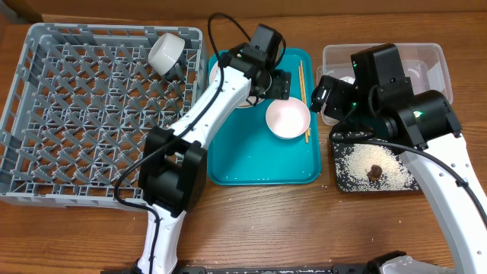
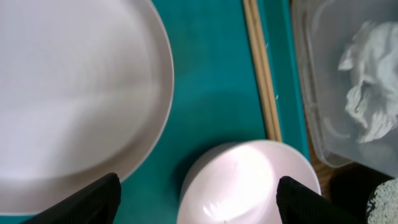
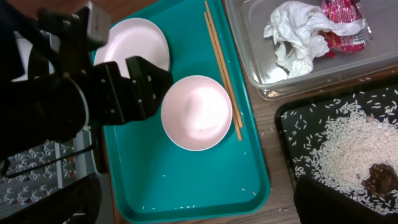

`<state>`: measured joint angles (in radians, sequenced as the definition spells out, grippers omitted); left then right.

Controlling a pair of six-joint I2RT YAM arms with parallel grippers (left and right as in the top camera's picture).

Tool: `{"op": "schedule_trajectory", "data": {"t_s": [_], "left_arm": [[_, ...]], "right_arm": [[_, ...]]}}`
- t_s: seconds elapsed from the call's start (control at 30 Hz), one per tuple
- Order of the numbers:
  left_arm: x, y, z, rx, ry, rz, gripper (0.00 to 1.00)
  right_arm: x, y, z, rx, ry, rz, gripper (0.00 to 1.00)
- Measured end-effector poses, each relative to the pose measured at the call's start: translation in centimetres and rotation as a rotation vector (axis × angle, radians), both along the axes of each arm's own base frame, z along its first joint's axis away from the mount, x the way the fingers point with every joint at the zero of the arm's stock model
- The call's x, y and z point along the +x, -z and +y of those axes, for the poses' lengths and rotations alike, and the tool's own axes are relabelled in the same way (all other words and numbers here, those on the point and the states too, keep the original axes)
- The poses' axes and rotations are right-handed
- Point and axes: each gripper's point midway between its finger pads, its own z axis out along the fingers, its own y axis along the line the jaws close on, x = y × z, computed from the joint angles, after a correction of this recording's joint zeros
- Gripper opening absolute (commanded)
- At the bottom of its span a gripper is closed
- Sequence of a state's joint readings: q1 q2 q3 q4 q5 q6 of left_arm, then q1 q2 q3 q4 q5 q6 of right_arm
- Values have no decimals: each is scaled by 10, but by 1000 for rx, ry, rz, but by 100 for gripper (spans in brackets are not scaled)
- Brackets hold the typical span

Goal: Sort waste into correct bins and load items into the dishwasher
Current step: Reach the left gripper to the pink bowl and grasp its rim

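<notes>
My left gripper (image 2: 199,202) (image 1: 272,82) hangs open over the teal tray, its fingers near the rim of a small white bowl (image 2: 249,180) (image 1: 288,118). The round white plate (image 2: 68,93) (image 3: 140,40) lies beside it, and the chopsticks (image 2: 261,74) (image 1: 303,84) run along the tray's right side. A white cup (image 1: 166,53) lies in the grey dishwasher rack (image 1: 76,114). Crumpled paper (image 3: 295,34) and a red wrapper (image 3: 342,31) sit in the clear tub (image 1: 434,61). Rice (image 3: 348,137) and a brown lump (image 3: 379,177) lie in the black tray (image 1: 340,179). My right gripper (image 3: 199,205) (image 1: 329,97) is open and holds nothing.
The teal tray (image 1: 259,164) sits between the rack and the two bins, with a few stray grains on its floor. More loose grains lie on the wooden table (image 3: 273,134) between the tray and the black tray. The left arm crosses over the rack's right edge.
</notes>
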<state>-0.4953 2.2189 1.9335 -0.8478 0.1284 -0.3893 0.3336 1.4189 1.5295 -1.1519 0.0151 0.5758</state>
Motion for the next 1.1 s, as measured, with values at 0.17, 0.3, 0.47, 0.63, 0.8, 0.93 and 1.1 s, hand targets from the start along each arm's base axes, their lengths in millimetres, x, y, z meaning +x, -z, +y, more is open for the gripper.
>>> {"op": "schedule_trajectory", "data": {"t_s": [0.17, 0.3, 0.47, 0.63, 0.8, 0.93, 1.1], "left_arm": [[-12, 10, 1, 3, -19, 68, 75], [-16, 16, 3, 8, -35, 98, 58], [-20, 39, 4, 29, -40, 147, 47], [-22, 50, 5, 42, -41, 170, 38], [-24, 50, 3, 43, -35, 170, 30], [-24, 50, 3, 44, -36, 170, 21], [-24, 50, 2, 44, -33, 170, 4]], "right_arm": [[0, 0, 0, 0, 0, 0, 100], [0, 0, 0, 0, 0, 0, 100], [0, 0, 0, 0, 0, 0, 100], [0, 0, 0, 0, 0, 0, 100], [0, 0, 0, 0, 0, 0, 100], [0, 0, 0, 0, 0, 0, 100], [0, 0, 0, 0, 0, 0, 100]]}}
